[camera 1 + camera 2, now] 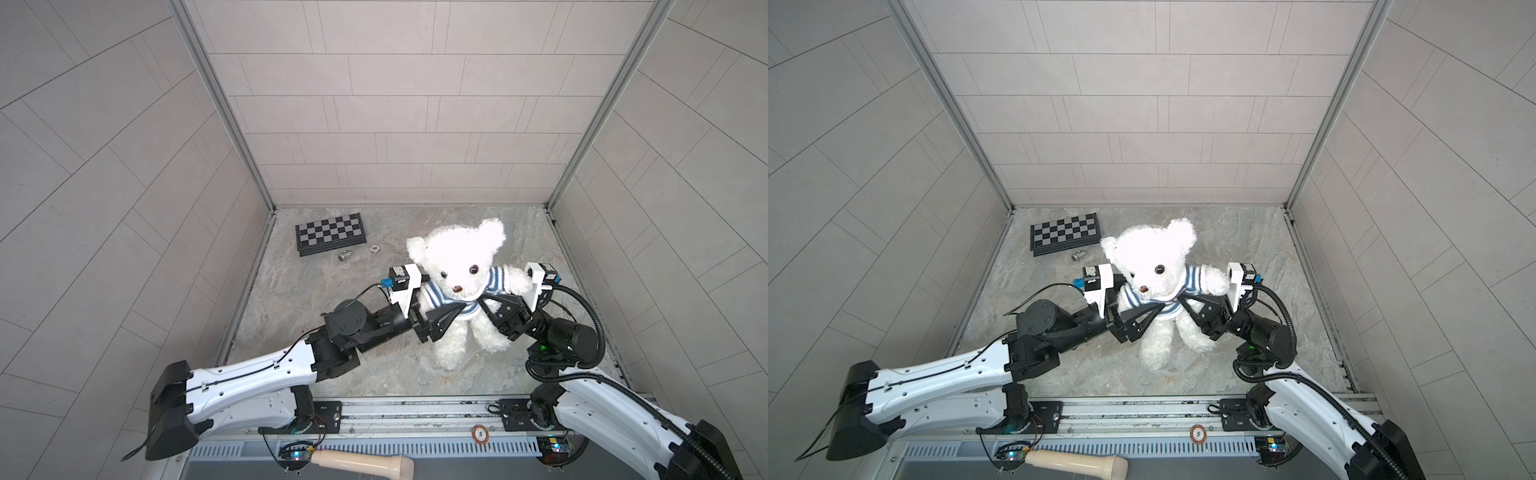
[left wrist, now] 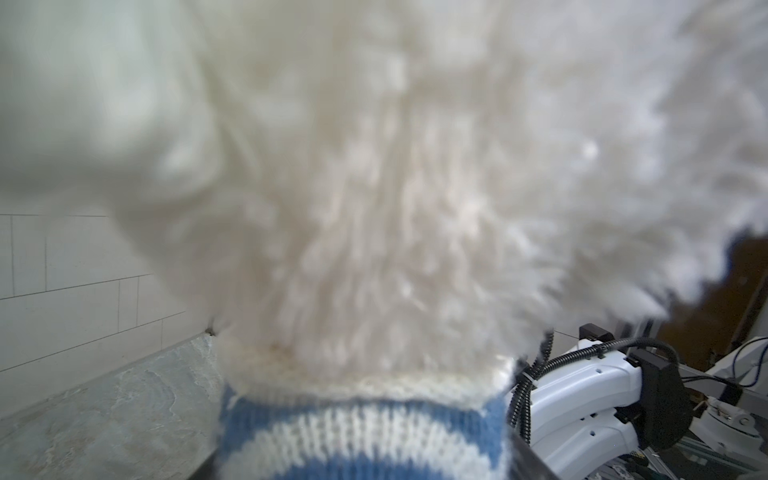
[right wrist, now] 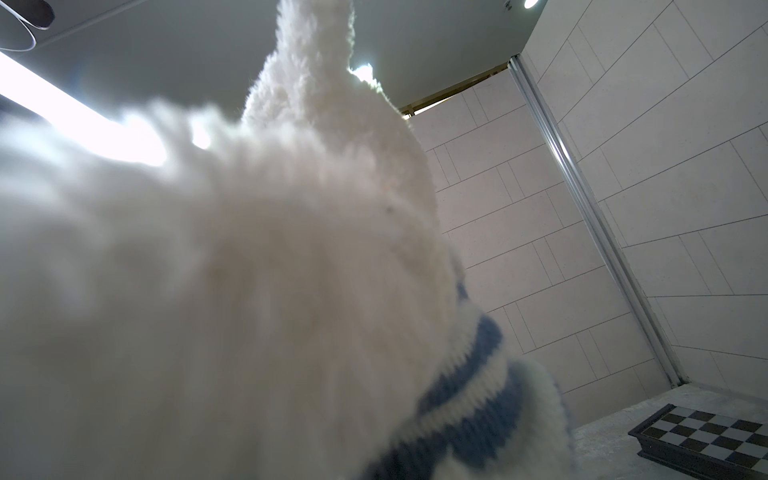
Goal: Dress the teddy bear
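You had one bear (image 1: 453, 253) upright on the table (image 1: 374, 374), wearing one striped shirt (image 1: 436, 297). On one side your right gripper (image 1: 484, 301) was clamped on the shirt sleeve. Your left gripper (image 1: 459, 309) sat at the opposite sleeve, gripping or loose I couldn't tell. Behind lay one chessboard (image 1: 330, 232). One chip (image 1: 480, 434) on the front rail (image 1: 415, 411) read "5". A second chip (image 1: 375, 248) by the chessboard was illegible.

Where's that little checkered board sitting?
In both top views the checkered board lies far left on the tabletop, by the back wall, left of the teddy bear.
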You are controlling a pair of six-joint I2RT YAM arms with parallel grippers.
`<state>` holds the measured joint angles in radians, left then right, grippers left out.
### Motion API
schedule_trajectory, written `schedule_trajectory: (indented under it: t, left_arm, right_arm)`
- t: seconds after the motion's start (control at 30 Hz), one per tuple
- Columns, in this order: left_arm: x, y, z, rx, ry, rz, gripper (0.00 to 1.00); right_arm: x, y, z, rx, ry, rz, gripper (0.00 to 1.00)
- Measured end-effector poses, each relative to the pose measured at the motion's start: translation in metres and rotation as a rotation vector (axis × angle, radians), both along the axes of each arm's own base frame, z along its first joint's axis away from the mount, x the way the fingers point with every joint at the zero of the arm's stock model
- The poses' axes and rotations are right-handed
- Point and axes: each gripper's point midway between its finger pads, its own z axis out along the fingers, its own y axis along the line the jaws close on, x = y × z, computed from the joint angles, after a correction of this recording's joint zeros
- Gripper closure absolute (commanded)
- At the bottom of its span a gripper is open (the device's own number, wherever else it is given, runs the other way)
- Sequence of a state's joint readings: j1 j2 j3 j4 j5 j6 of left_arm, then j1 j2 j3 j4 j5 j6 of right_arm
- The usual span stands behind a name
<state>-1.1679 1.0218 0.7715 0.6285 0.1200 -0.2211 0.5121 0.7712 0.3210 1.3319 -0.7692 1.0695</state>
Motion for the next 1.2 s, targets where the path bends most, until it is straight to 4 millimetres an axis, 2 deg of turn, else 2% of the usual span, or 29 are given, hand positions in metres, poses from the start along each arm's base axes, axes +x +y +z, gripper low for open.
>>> schedule_trajectory:
  t: [0.13, 0.3, 0.5, 0.7, 0.83, 0.9, 0.97, 1.03, 1.2]
  left_arm:
    - [0.002, 0.001, -0.002, 0.021, -0.009, 0.016, 0.71]
    - [0.005, 0.005, -0.006, 0.052, -0.011, 0.035, 0.83]
    - [0.012, 0.012, -0.018, 0.105, 0.027, 0.083, 1.0]
    - [0.021, 0.022, -0.028, 0.139, 0.058, 0.142, 1.0]
    - [0.026, 0.039, -0.026, 0.134, 0.066, 0.195, 1.0]
    - [0.028, 0.049, -0.022, 0.128, 0.07, 0.224, 1.0]
    - [0.031, 0.06, -0.021, 0.132, 0.085, 0.262, 1.0]
    - [0.036, 0.067, -0.022, 0.156, 0.111, 0.291, 1.0]
    - [0.041, 0.075, -0.028, 0.215, 0.155, 0.329, 1.0]
  right_arm:
    - [0.004, 0.0, -0.002, -0.007, 0.009, -0.017, 0.77]
    - [0.009, 0.002, -0.01, -0.041, 0.028, -0.049, 0.62]
    - [0.017, 0.006, -0.027, -0.119, 0.066, -0.097, 0.49]
    - [0.03, 0.006, -0.045, -0.214, 0.119, -0.18, 0.42]
    - [0.039, -0.001, -0.057, -0.287, 0.146, -0.28, 0.42]
    - [0.042, -0.008, -0.063, -0.325, 0.136, -0.349, 0.43]
    - [0.043, -0.014, -0.07, -0.384, 0.106, -0.426, 0.5]
    - [0.04, -0.017, -0.07, -0.425, 0.054, -0.476, 0.52]
    - [0.031, -0.012, -0.068, -0.482, -0.069, -0.53, 0.59]
